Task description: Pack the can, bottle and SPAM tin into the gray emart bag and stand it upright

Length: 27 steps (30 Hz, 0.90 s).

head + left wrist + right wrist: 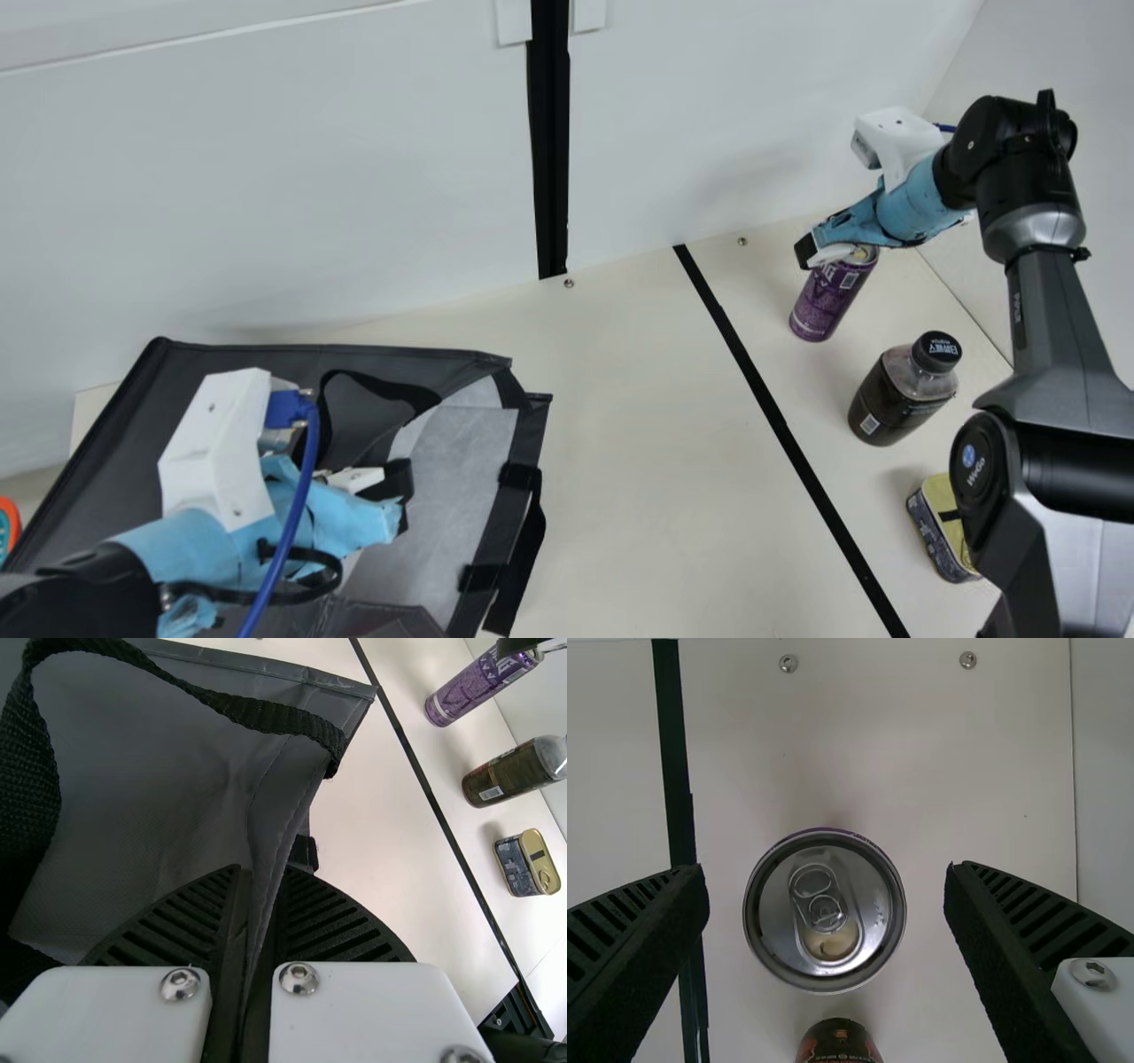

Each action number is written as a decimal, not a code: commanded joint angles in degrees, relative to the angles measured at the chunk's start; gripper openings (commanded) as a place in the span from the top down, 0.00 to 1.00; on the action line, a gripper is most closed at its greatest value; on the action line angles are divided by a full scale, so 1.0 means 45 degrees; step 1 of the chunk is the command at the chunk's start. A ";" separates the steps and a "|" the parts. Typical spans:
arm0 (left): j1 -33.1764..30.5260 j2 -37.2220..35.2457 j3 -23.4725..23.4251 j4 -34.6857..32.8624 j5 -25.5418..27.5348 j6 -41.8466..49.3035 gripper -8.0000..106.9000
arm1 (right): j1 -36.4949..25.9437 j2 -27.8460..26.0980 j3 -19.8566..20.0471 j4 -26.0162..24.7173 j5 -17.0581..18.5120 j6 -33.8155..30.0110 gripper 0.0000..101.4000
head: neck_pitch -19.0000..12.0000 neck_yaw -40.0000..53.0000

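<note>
Right fingers stand wide apart at the can's top, near the desk's far right corner; left fingers pinch the bag's edge; bottle and tin stand near the right edge.

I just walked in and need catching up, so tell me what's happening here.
The robot's left hand is pinching the edge of the gray bag. Its right hand is open around the top of the purple can, fingers apart on either side. The can, the bottle and the SPAM tin are all on the table, outside the bag.
</note>
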 commanded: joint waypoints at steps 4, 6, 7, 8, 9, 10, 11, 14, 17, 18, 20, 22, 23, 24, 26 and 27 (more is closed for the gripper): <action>0.0000 0.0000 0.0000 0.0000 0.0000 0.0000 1.00 | -0.0015 0.0346 -0.0180 -0.0093 0.0024 -0.0020 0.06 | -0.0289 -0.0011; 0.0000 0.0000 0.0000 0.0000 0.0000 0.0000 1.00 | -0.0024 0.0469 -0.0234 -0.0113 0.0024 -0.0029 0.06 | -0.0289 -0.0011; 0.0000 0.0000 0.0000 0.0000 0.0000 0.0000 1.00 | -0.0028 0.0524 -0.0257 -0.0121 0.0024 -0.0033 0.13 | -0.0289 -0.0011; 0.0000 0.0000 0.0000 0.0000 0.0000 0.0000 1.00 | -0.0032 0.0574 -0.0275 -0.0126 0.0024 -0.0037 0.19 | -0.0289 -0.0011; 0.0000 0.0000 0.0000 0.0000 0.0000 0.0000 1.00 | -0.0035 0.0620 -0.0289 -0.0126 0.0024 -0.0044 0.26 | -0.0289 -0.0011; 0.0000 0.0000 0.0000 0.0000 0.0000 0.0000 1.00 | -0.0037 0.0665 -0.0301 -0.0121 0.0024 -0.0057 0.33 | -0.0289 -0.0011; 0.0000 0.0000 0.0000 0.0000 0.0000 0.0000 1.00 | -0.0039 0.0705 -0.0314 -0.0114 0.0024 -0.0072 0.39 | -0.0289 -0.0011; 0.0000 0.0000 0.0000 0.0000 0.0000 0.0000 1.00 | -0.0037 0.0806 -0.0344 -0.0088 0.0024 -0.0116 0.59 | -0.0289 -0.0011; 0.0000 0.0000 0.0000 0.0000 0.0000 0.0000 1.00 | -0.0031 0.0878 -0.0366 -0.0038 0.0024 -0.0177 0.79 | -0.0289 -0.0011; 0.0000 0.0000 0.0000 0.0000 0.0000 0.0000 1.00 | -0.0027 0.0894 -0.0373 -0.0017 0.0024 -0.0201 0.85 | -0.0289 -0.0011; 0.0000 0.0000 0.0000 0.0000 0.0000 0.0000 1.00 | -0.0016 0.0913 -0.0391 0.0030 0.0024 -0.0257 0.99 | -0.0289 -0.0011; 0.0000 0.0000 0.0000 0.0000 0.0000 0.0000 1.00 | -0.0007 0.0914 -0.0421 0.0081 0.0024 -0.0326 1.00 | -0.0289 -0.0011; 0.0000 0.0000 0.0000 0.0000 0.0000 0.0000 1.00 | -0.0002 0.0913 -0.0447 0.0105 0.0024 -0.0368 1.00 | -0.0289 -0.0011; 0.0000 0.0000 0.0000 0.0000 0.0000 0.0000 1.00 | 0.0004 0.0908 -0.0478 0.0126 0.0024 -0.0413 1.00 | -0.0289 -0.0011; 0.0000 0.0000 0.0000 0.0000 0.0000 0.0000 1.00 | 0.0012 0.0886 -0.0537 0.0172 0.0024 -0.0514 1.00 | -0.0289 -0.0011; 0.0000 0.0000 0.0000 0.0000 0.0000 0.0000 1.00 | 0.0015 0.0867 -0.0560 0.0200 0.0024 -0.0567 1.00 | -0.0289 -0.0011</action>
